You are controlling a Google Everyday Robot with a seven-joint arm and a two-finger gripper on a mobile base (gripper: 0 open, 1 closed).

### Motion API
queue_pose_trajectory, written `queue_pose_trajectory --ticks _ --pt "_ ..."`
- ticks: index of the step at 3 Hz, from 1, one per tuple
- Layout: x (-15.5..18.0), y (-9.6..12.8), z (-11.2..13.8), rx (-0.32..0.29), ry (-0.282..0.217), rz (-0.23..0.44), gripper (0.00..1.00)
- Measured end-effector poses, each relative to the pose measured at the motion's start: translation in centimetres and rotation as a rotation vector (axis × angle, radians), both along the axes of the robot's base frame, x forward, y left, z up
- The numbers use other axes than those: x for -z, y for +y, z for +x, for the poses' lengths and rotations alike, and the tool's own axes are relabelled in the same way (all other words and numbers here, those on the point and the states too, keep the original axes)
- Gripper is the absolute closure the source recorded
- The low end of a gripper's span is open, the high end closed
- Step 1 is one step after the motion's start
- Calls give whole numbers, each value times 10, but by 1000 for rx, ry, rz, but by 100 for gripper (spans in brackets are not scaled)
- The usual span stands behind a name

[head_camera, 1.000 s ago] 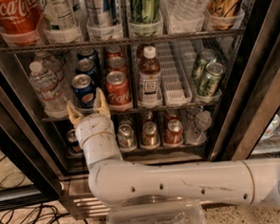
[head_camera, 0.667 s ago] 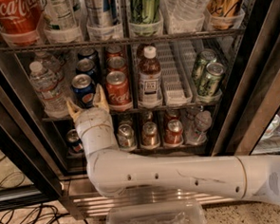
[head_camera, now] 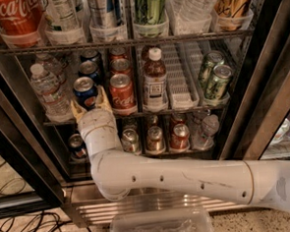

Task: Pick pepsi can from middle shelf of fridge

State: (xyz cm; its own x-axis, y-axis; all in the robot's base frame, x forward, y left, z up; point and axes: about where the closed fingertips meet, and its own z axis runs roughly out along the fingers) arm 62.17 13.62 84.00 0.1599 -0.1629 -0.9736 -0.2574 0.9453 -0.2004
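Note:
The pepsi can, blue with a silver top, stands at the front of the middle shelf of the fridge, with more blue cans behind it. My gripper reaches in from below on the white arm. It is open, with one tan finger on each side of the can's lower part. The can still stands on the rack. A red Coca-Cola can stands right beside the right finger.
A water bottle stands left of the pepsi can. A brown bottle and green cans stand to the right. The upper rack holds cans and bottles. The lower shelf holds several cans. Cables lie on the floor.
My gripper has moved further in, so its fingers now flank the pepsi can's base. The arm has shifted a little.

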Motion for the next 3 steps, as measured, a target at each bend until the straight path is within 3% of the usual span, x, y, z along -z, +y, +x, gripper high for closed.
queue_pose_trajectory --ticks 2,3 --pt "0 0 0 0 0 0 100" --pt "0 0 0 0 0 0 100"
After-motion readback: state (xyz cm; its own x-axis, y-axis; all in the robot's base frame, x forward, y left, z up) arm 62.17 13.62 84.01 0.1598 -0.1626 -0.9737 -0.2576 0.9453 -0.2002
